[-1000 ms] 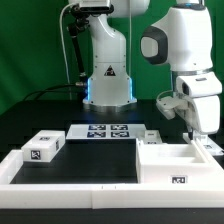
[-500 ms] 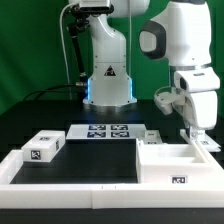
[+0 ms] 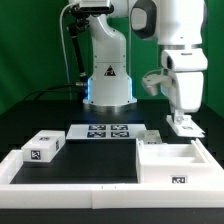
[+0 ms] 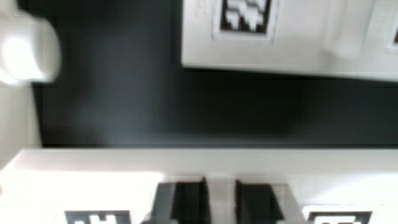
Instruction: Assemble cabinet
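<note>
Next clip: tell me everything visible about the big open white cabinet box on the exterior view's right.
The cabinet box looks like white, blocky plastic: a shallow body with thick walls, open side up. One black-and-white square tag sits on its front face. It lies flat and level on the black table at the exterior view's right, next to the white border rail; whether they touch is unclear. The gripper hangs beyond its far edge, apart from it.
</note>
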Controlling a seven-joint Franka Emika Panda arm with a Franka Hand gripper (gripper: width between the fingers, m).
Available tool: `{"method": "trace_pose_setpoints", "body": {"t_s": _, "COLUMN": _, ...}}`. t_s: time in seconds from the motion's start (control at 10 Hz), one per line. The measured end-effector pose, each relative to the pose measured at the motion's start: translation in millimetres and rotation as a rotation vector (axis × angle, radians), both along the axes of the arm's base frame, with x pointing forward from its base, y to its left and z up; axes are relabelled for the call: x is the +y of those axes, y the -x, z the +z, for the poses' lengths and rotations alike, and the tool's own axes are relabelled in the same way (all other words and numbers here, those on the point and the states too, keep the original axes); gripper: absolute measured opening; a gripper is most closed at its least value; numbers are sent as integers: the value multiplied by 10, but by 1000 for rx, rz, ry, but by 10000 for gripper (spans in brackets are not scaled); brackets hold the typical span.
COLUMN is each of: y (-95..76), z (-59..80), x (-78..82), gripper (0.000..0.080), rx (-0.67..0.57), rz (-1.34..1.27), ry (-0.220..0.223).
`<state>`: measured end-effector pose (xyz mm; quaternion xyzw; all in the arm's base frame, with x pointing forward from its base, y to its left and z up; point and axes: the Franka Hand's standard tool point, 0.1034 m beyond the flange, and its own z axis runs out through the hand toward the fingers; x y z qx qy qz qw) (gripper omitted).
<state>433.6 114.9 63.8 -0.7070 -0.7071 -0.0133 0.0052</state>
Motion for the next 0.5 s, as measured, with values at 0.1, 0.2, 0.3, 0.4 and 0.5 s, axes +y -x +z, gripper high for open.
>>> {"method": "trace_pose_setpoints", "body": {"t_s": 0.1, "y": -25, "z": -2, "x": -105, "gripper": 68, "rx": 0, "rz": -19, "ry": 1}}
{"method": "trace_pose_setpoints", "body": {"t_s": 0.2, "y": -37, "z": -3, "x": -166, "gripper": 68, "rx": 1, "rz": -58, "ry": 1}}
{"method": "trace_pose_setpoints", "body": {"t_s": 0.3, "y": -32, "z": -4, "x": -146, "gripper": 68, "rx": 3, "rz": -80, "ry": 0}}
{"method": "trace_pose_setpoints", "body": {"t_s": 0.4, "y": -32, "z": -6, "x": -150, "gripper": 68, "rx": 3, "rz": -78, "ry": 0}}
{"method": "trace_pose_setpoints", "body": {"t_s": 0.5, "y": -40, "z": -10, "x": -150, "gripper": 68, "rx": 3, "rz": -79, "ry": -1}}
